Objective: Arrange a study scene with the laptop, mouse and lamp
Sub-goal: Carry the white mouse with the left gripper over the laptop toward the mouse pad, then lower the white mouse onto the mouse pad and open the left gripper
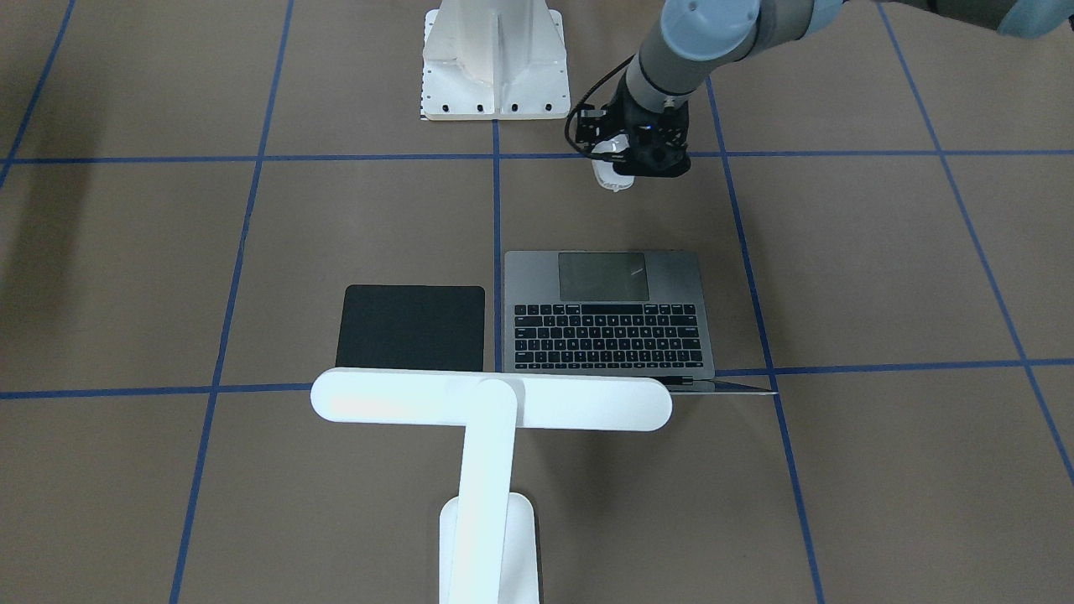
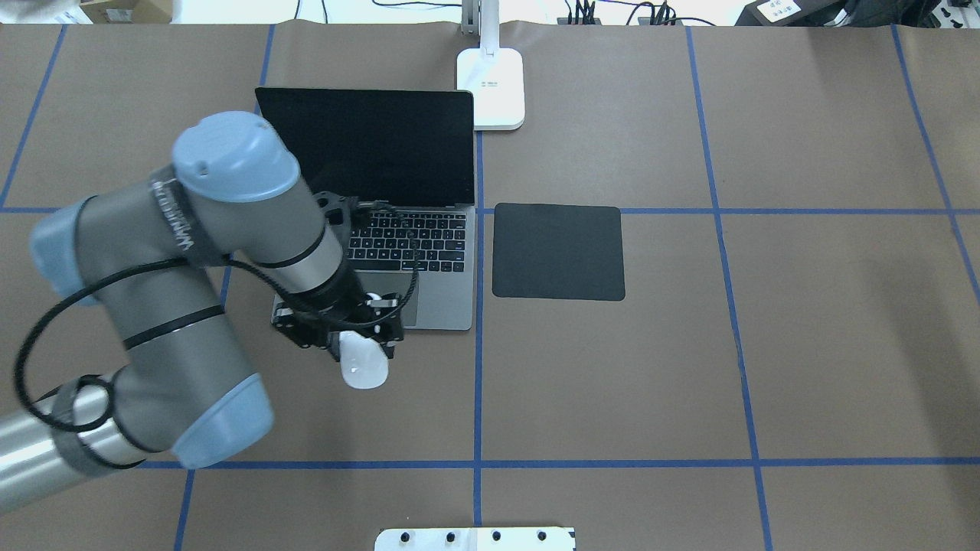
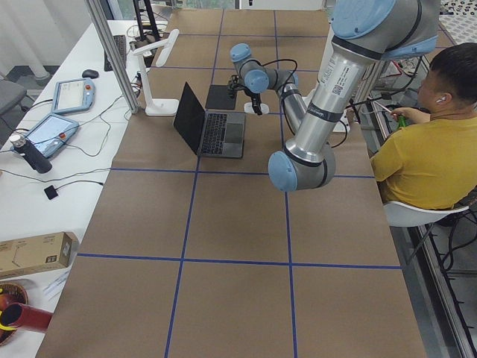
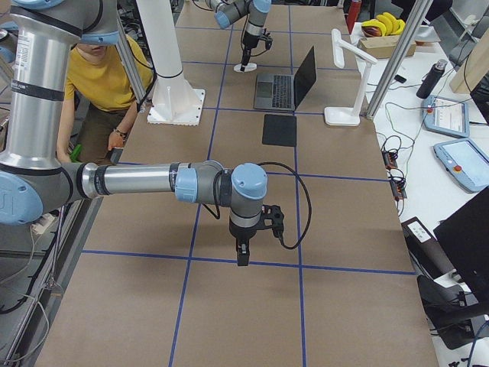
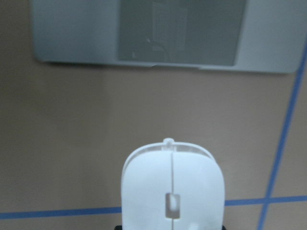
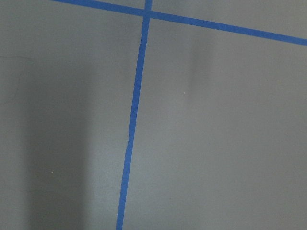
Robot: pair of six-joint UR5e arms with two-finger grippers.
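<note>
Closest to the lens in the left wrist view, the mouse (image 5: 171, 191) fills the lower frame with its scroll wheel up. Its long axis runs straight toward the far edge of the surface (image 2: 804, 344), nose aimed at the laptop (image 2: 440, 310) and its trackpad (image 5: 182, 31). The left gripper (image 2: 354, 340) sits over the mouse's forward half. The fingers themselves are hidden under the gripper body, but they appear closed on the mouse's sides, so I judge it gripped. The mouse is raised well clear of the surface.

The mouse hangs left of the surface's middle, just on the robot-edge side of the open laptop and apart from it. The lamp (image 1: 491, 401) stands at the middle of the far edge, its bar head reaching over the back of the laptop.

What the next move likely turns on is the black mouse pad (image 2: 558, 251). It lies flat just beside the laptop's right flank, toward the right edge and a little toward the far edge from the mouse. Carrying it there means passing the laptop's near right corner. The left arm is by far the nearer one. The right gripper (image 4: 242, 252) hangs over bare surface well off toward the right edge, and I cannot tell how its fingers stand.
</note>
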